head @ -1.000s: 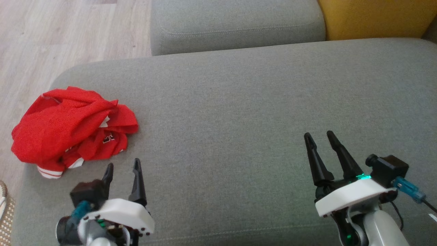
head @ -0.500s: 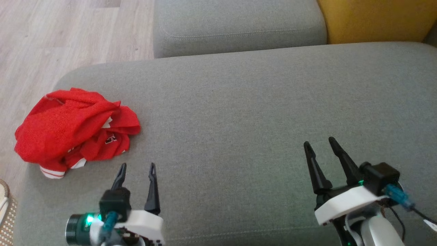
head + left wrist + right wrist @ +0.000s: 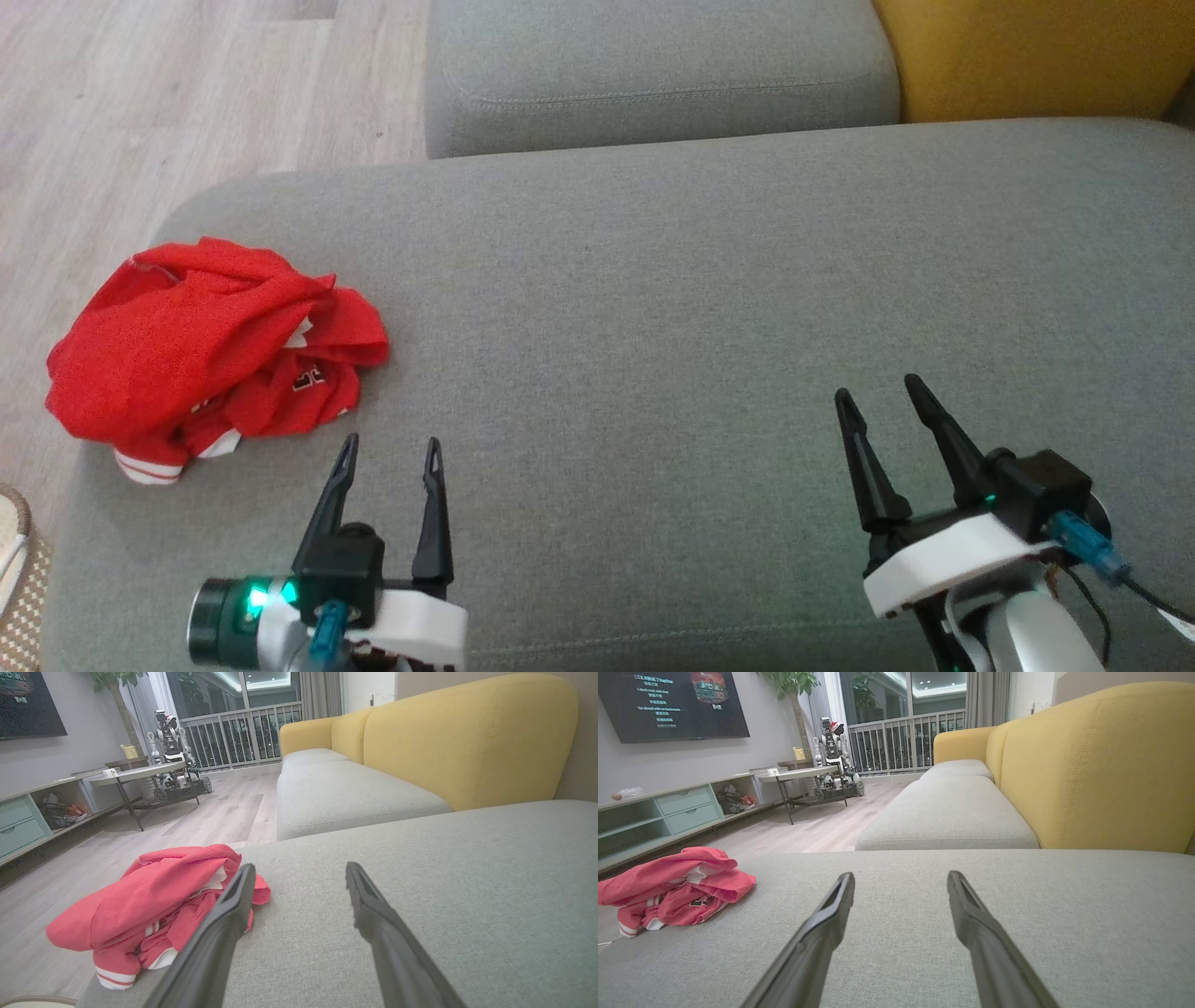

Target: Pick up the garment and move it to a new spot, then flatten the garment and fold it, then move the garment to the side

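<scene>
Left tool (image 3: 392,440) hovers spread wide and empty over the grey sofa seat (image 3: 653,308), just right of the crumpled red garment (image 3: 210,350) (heaped at the seat's left edge); right tool (image 3: 878,386), equally wide and empty, sits well apart from it.

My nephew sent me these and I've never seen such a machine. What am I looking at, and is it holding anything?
This is a robot with two arms. One picture looks down from its head; the other two look along each arm's two dark fingers. Its left tool and right tool are both open and hold nothing, over a grey sofa cushion. A crumpled red jersey lies at the cushion's left edge, ahead and left of the left tool, untouched.
</scene>
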